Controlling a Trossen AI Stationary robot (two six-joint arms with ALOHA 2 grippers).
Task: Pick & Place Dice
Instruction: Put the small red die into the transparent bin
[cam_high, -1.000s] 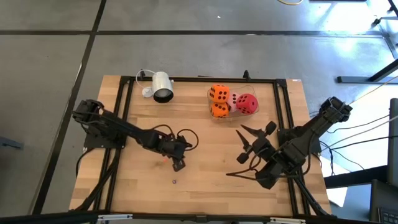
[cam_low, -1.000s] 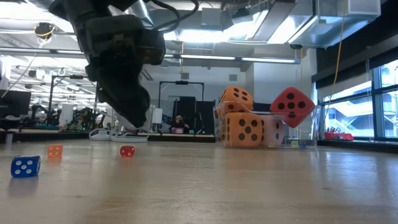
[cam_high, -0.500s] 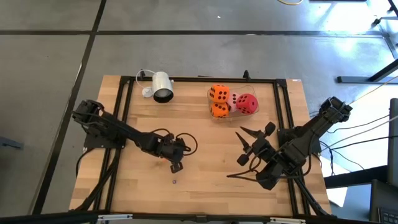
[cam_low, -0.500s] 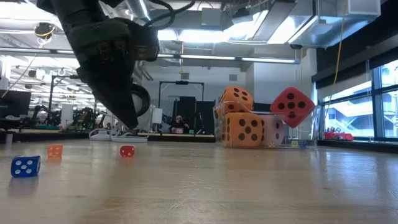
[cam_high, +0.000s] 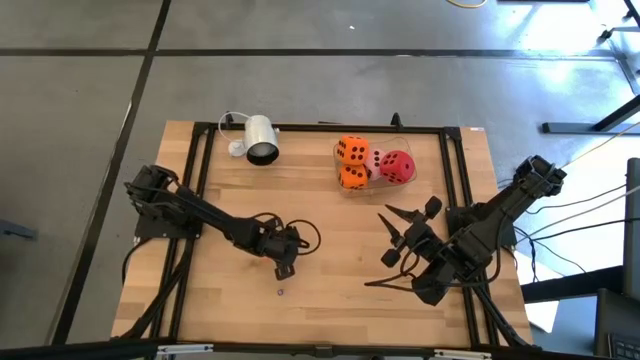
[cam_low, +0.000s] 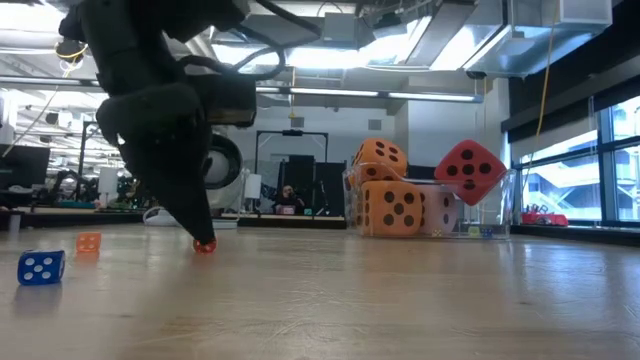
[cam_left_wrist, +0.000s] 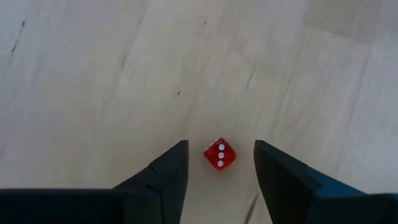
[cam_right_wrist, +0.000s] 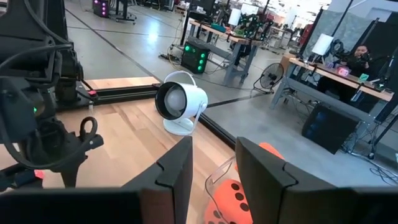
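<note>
A small red die (cam_left_wrist: 219, 154) with three white pips lies on the wooden table (cam_high: 330, 270). My left gripper (cam_left_wrist: 220, 144) is open and points steeply down, one finger on either side of the die, touching nothing. In the low view its tip (cam_low: 203, 232) is down at the die (cam_low: 205, 246). Two orange soft dice (cam_high: 351, 151) (cam_high: 352, 176), a red one (cam_high: 397, 166) and a pale pink one (cam_high: 376, 160) sit piled in a clear container (cam_low: 500, 215) near the far edge, just right of centre. My right gripper (cam_high: 397, 232) hangs open above the table's right part.
A white cylindrical lamp (cam_high: 260, 140) lies at the far left of the table. A small orange die (cam_low: 88, 242) and a small blue die (cam_low: 41, 266) lie on the wood near the red one. A black frame (cam_high: 200, 180) edges the table.
My left gripper has sunk toward the table and gone a little toward the near edge, coming down around the small red die. The die has not moved. My right arm has kept still.
</note>
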